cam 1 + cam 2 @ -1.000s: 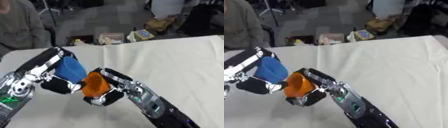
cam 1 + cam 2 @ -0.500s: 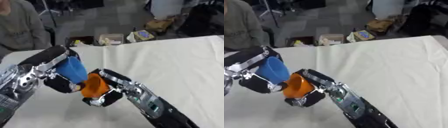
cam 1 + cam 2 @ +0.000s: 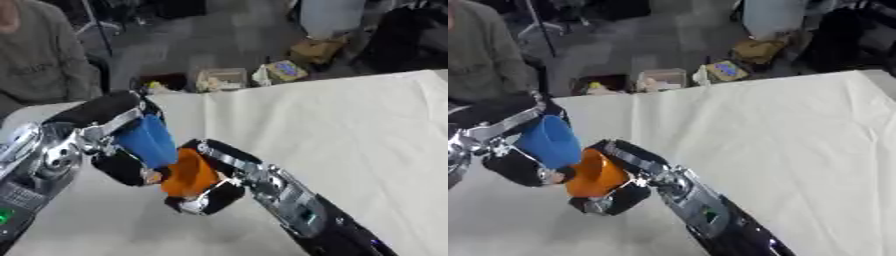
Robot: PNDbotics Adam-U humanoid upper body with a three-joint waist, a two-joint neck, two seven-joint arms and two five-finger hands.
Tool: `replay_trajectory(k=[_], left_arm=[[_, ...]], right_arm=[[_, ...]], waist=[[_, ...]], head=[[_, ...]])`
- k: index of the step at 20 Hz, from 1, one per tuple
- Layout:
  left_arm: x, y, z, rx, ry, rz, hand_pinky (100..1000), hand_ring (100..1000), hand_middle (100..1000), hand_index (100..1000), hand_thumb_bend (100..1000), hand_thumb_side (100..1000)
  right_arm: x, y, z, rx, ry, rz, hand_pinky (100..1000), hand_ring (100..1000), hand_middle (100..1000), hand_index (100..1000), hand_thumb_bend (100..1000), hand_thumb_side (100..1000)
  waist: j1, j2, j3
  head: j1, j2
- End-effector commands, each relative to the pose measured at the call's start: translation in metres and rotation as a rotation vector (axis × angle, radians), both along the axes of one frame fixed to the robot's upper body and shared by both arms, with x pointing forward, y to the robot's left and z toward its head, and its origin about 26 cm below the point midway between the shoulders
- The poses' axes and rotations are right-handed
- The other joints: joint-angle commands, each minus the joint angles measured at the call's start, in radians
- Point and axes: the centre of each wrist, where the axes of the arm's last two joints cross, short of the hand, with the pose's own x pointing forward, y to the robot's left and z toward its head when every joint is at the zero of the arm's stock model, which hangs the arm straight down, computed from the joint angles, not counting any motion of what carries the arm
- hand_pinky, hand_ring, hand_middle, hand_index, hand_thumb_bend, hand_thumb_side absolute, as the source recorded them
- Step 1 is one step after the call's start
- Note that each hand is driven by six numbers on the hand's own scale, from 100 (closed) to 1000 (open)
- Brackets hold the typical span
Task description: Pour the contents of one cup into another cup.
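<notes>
left eye view: blue cup (image 3: 149,141) within left hand (image 3: 105,145) fingers, tipped over orange cup (image 3: 190,174)

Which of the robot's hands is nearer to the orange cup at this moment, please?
Right. The right hand is curled round the orange cup, holding it above the table. The left hand holds the blue cup, tipped over the orange cup's mouth.

no readable text, labels or numbers anywhere
</notes>
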Motion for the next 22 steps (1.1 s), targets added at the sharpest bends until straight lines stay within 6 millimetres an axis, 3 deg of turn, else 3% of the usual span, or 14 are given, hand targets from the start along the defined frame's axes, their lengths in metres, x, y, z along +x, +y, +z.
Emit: replay_trajectory(k=[1, 22], left_arm=[[-0.004, 0.01, 0.019, 0.033, -0.043, 0.01, 224, 209, 198, 468, 389, 100], [-0.023, 0.012, 0.036, 0.189, -0.005, -0.069, 234, 220, 215, 469, 367, 100]], right_arm=[[0.001, 0.001, 0.011, 0.019, -0.023, 0.007, 362, 394, 359, 586, 214, 100], [0.002, -0.002, 0.006, 0.009, -0.014, -0.002, 362, 399, 363, 586, 215, 100]], waist=[[0.002, -0.02, 0.002], [0.017, -0.031, 0.01]], head=[[-0.001, -0.012], [-0.012, -0.018]])
